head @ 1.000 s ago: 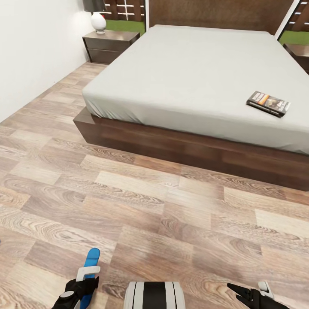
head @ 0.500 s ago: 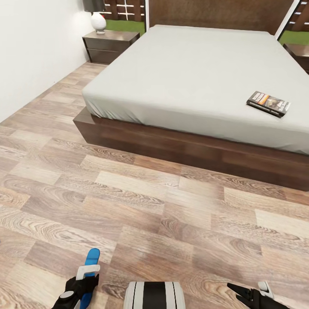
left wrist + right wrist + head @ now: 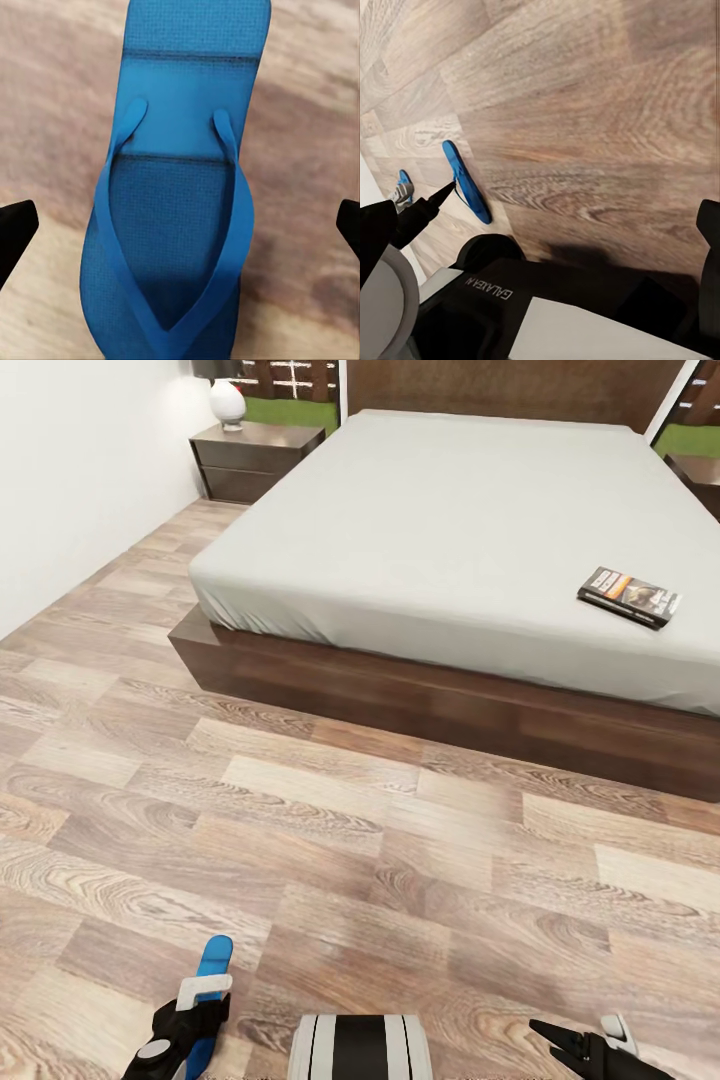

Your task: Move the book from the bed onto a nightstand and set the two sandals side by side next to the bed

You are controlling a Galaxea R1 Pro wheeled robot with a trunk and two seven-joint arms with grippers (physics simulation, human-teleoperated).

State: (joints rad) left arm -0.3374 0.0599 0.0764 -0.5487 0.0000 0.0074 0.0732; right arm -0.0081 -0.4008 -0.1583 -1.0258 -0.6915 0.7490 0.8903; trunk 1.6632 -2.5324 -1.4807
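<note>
A blue sandal [image 3: 214, 963] lies heel-out on the wood floor at the bottom left of the head view. My left gripper [image 3: 193, 1005] hangs over it, open. In the left wrist view the sandal [image 3: 184, 161] sits between the two black fingertips [image 3: 15, 229], which stand wide apart and do not touch it. The other sandal [image 3: 465, 182] lies flat on the floor in the right wrist view. My right gripper [image 3: 578, 1035] is open and holds nothing. The book [image 3: 628, 596] rests on the bed [image 3: 430, 520] near its right front edge. A nightstand [image 3: 252, 455] stands at the bed's far left.
A white round lamp [image 3: 227, 402] sits on the nightstand. A white wall [image 3: 70, 480] runs along the left. Open plank floor [image 3: 360, 840] stretches between me and the bed's dark frame [image 3: 450, 710]. My dark base [image 3: 510, 300] shows in the right wrist view.
The view has shifted slightly: the bed and nightstand sit a little higher in the picture. Both grippers and the sandal under the left one stay where they were.
</note>
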